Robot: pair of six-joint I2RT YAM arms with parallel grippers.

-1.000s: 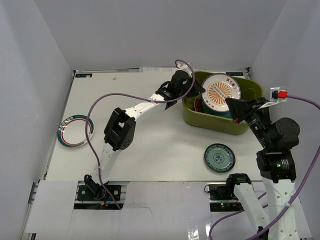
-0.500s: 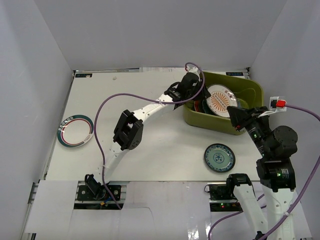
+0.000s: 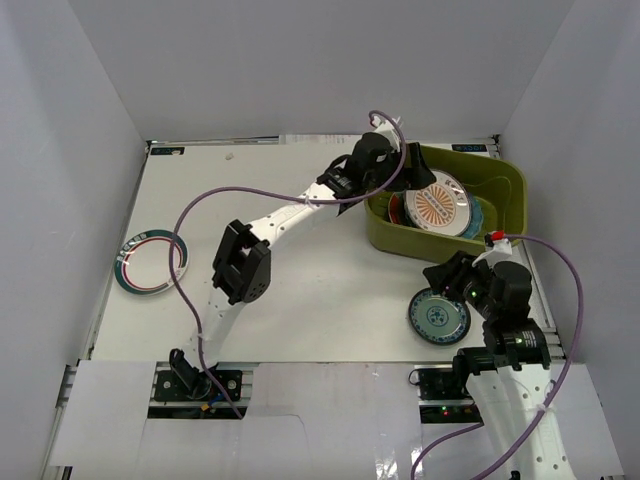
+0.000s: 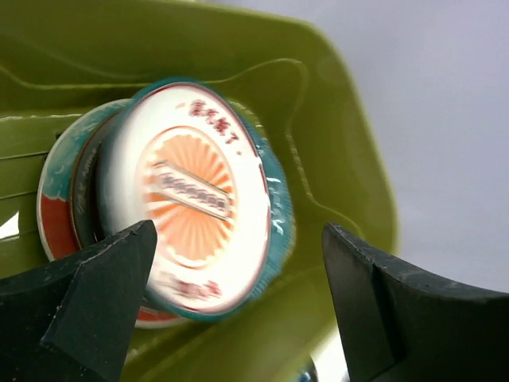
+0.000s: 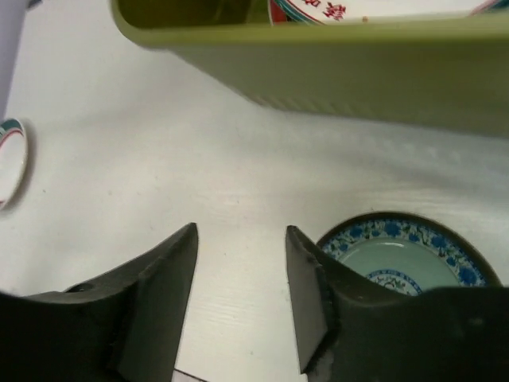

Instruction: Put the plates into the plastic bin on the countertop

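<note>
Plates first: the orange sunburst plate sits inside the plastic bin, on top of the pile there. Under it, a teal-edged plate peeks out on the right and a red-and-teal plate shows on the left. The bin stands at the far right of the surface, close to the back corner of the white walls.

Now the left arm. It reaches across the surface, and the left gripper hangs over the bin's left rim. From the left wrist, the left gripper has its jaws spread wide, one finger low on the left and the other well off to the right. The orange sunburst plate lies between and beyond them, a bit blurred, with neither finger touching it. The bin's green wall curves up behind.

Over to the right arm. The right gripper is outside the bin, just off its near wall, above the surface. From the right wrist, the right gripper stands partly parted, with only bare surface showing in the gap. The small teal plate lies flat on the surface just right of the fingers, below the bin's outer wall. The top view puts that small teal plate in front of the bin, near the right arm.

Far across on the left, the striped-rim plate lies alone on the surface, well apart from everything else. A purple cable loops above the left arm.
</note>
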